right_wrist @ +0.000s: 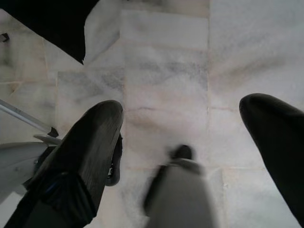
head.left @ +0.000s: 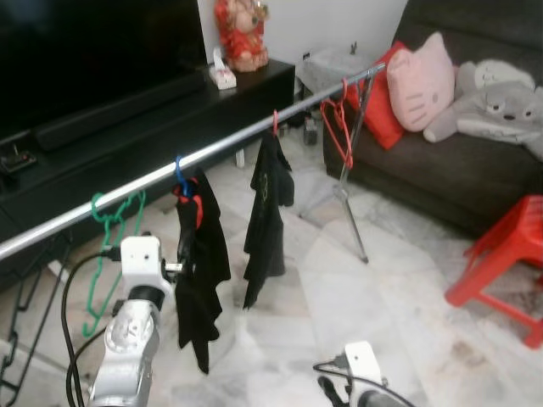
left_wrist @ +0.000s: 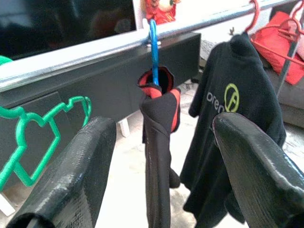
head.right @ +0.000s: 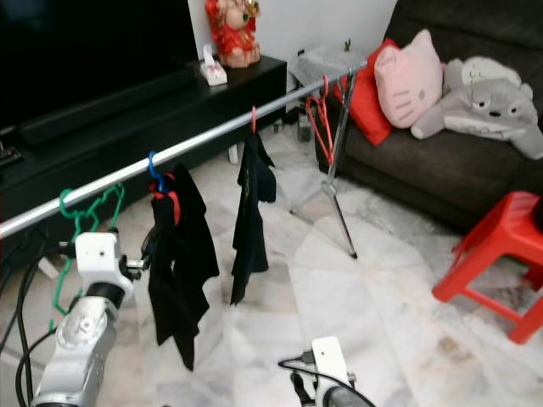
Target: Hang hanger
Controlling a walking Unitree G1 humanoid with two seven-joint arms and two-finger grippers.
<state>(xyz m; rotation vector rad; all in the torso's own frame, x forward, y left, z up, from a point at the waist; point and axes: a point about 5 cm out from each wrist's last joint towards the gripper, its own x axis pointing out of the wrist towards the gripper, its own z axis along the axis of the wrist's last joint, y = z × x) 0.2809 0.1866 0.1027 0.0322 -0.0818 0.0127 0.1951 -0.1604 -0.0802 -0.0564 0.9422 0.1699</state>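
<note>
Four hangers are on the metal rail (head.left: pixel 229 144) in front of you: a bare green hanger (head.left: pixel 106 246) toward your left, a blue hanger (left_wrist: pixel 153 45) carrying a black and red garment (head.left: pixel 200 271), a red hook holding a black T-shirt (head.left: pixel 267 216), and bare red hangers (head.left: pixel 338 127) at the far end by the rail's stand (head.left: pixel 352 199). Your left gripper (left_wrist: pixel 159 171) is raised just short of the blue hanger's garment, its fingers (left_wrist: pixel 71 175) spread wide with nothing between them; in the wrist view the garment hangs in the gap, and the blue hook sits over the rail. Your right gripper (right_wrist: pixel 185 156) hangs low, pointing at the marble floor (right_wrist: pixel 166 66), its fingers (right_wrist: pixel 90 147) also spread and empty. Behind the rail you have a dark TV cabinet (head.left: pixel 153 119) with a red figurine (head.left: pixel 240 32) on it. To your right stand a dark sofa (head.left: pixel 441 170) with a pink cat cushion (head.left: pixel 422 80) and a grey plush toy (head.left: pixel 501 106), and a red stool (head.left: pixel 505 263) on the floor.
</note>
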